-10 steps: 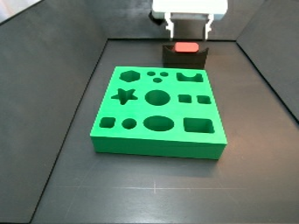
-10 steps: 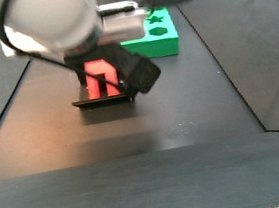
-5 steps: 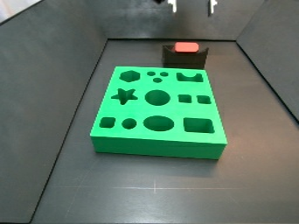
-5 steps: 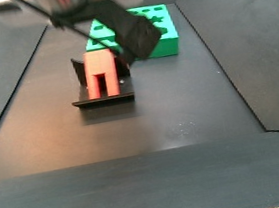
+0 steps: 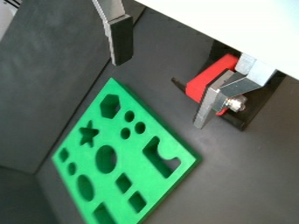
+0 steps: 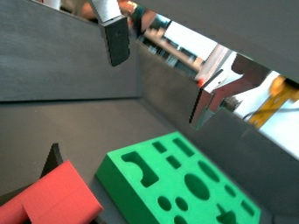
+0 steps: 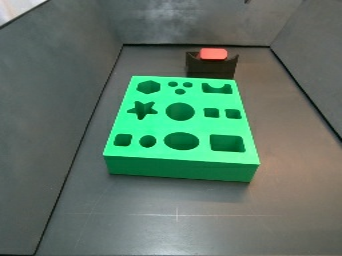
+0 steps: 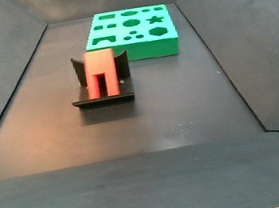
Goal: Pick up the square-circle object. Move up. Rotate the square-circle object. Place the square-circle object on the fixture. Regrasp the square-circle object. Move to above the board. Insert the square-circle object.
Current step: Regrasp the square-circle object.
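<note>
Resting in fixture [image 8: 102, 90]: square-circle object [image 8: 99, 75], frame centre-left. Gripper [image 5: 163, 74] aloft, jaws spread, empty. Risk: off-centre regrasp tilts peg.

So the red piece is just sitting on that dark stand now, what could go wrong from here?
The end effector is open and raised clear of the red square-circle object, which lies in the fixture. Coming back down off-centre, a finger could knock it askew. And the board has many similar holes, so a tilted regrasp might jam at insertion.
</note>
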You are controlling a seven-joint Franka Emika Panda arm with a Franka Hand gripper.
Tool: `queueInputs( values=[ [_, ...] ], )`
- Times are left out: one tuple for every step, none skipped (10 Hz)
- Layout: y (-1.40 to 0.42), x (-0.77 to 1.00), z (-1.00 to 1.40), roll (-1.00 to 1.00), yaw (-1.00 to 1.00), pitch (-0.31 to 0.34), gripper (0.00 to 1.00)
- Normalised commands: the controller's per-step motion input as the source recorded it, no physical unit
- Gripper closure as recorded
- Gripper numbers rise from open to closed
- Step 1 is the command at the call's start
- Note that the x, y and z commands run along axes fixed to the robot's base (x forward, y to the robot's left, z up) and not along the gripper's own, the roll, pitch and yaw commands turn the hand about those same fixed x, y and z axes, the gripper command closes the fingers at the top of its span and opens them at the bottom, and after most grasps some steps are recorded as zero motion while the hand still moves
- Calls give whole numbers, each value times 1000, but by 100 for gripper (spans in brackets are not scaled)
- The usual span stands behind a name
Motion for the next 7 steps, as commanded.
queueInputs(
  values=[
    [-74, -42, 43, 1000, 15, 41, 0],
    [-40, -24, 47, 1000, 15, 43, 0],
    [-42, -19, 32, 1000, 15, 42, 0],
    [-34, -31, 17, 1000, 15, 36, 0],
    [-30, -45, 22, 1000, 15, 30, 0],
    [-26, -44, 15, 1000, 16, 25, 0],
    [-25, -43, 8, 1000, 16, 21, 0]
  ],
)
